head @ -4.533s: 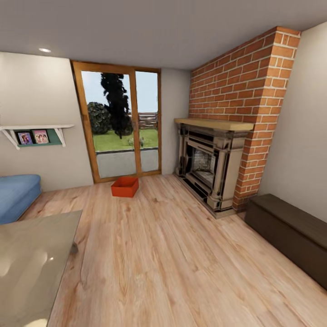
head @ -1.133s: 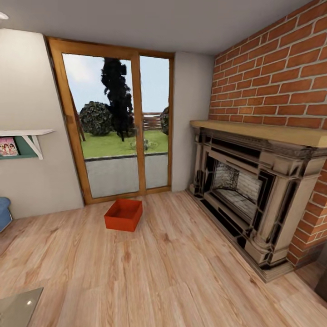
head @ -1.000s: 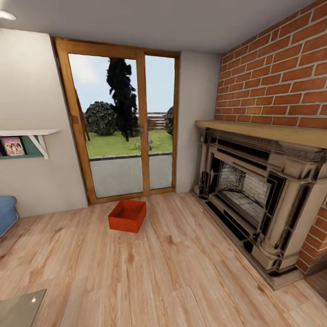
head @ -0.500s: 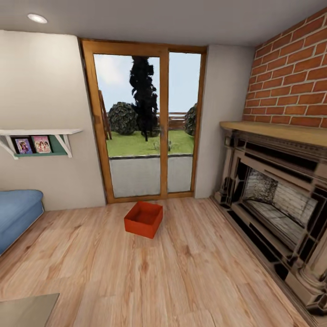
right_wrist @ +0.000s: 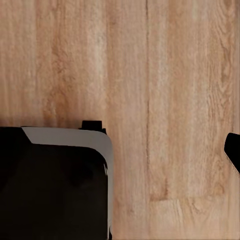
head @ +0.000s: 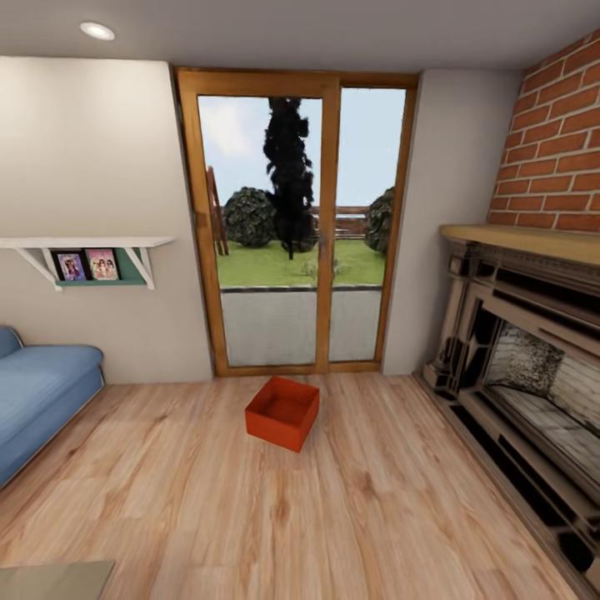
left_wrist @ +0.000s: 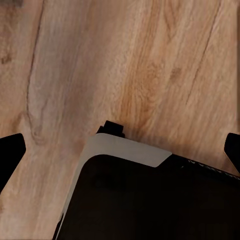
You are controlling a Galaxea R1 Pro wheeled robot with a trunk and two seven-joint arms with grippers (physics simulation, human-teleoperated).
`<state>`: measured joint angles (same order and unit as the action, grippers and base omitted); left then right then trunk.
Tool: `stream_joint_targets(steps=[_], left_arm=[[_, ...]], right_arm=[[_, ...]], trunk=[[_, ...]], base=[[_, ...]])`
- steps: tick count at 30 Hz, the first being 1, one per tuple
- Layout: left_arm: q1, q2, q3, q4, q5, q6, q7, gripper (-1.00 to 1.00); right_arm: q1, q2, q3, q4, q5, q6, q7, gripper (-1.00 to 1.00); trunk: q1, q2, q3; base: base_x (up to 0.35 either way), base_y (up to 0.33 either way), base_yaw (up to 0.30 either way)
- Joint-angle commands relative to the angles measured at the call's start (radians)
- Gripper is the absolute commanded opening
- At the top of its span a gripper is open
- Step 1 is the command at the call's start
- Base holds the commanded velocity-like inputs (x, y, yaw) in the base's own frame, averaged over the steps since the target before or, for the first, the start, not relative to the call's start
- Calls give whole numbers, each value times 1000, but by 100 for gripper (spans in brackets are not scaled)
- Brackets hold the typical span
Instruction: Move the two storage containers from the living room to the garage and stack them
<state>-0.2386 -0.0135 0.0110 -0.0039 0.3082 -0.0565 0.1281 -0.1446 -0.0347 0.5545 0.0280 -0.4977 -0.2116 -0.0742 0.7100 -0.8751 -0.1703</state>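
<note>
We see one orange-red rectangular open-top plastic bin (head: 282, 412) lying on the light wood-plank floor (head: 333, 517), just before the wood-framed glass garden doors (head: 300, 225), between the blue sofa (head: 37, 396) and the stone fireplace (head: 533, 367). Our left gripper (left_wrist: 120, 147) hangs spread wide over bare planks, gripping nothing. Of the right gripper one dark fingertip (right_wrist: 233, 150) shows; we cannot tell its state.

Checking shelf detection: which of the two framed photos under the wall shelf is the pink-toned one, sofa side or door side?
The door-side photo: pinkish, with pale figures. Its sofa-side neighbour is darker and purple-toned. Both stand against the green backing under the white shelf.
</note>
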Motion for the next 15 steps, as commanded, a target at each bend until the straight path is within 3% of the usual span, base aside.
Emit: stream_joint_targets(steps=[1, 15], left_arm=[[-1, 0, 1, 1, 4, -3, 2, 100], [-1, 0, 1, 1, 5, -1, 2, 100]], right_arm=[[-1, 0, 8, 3, -8, -5, 1, 100], [-1, 1, 15, 3, -5, -5, -7, 100]], trunk=[[1, -1, -1], [1, -1, -1]], base=[[326, 0, 8], [326, 0, 1]])
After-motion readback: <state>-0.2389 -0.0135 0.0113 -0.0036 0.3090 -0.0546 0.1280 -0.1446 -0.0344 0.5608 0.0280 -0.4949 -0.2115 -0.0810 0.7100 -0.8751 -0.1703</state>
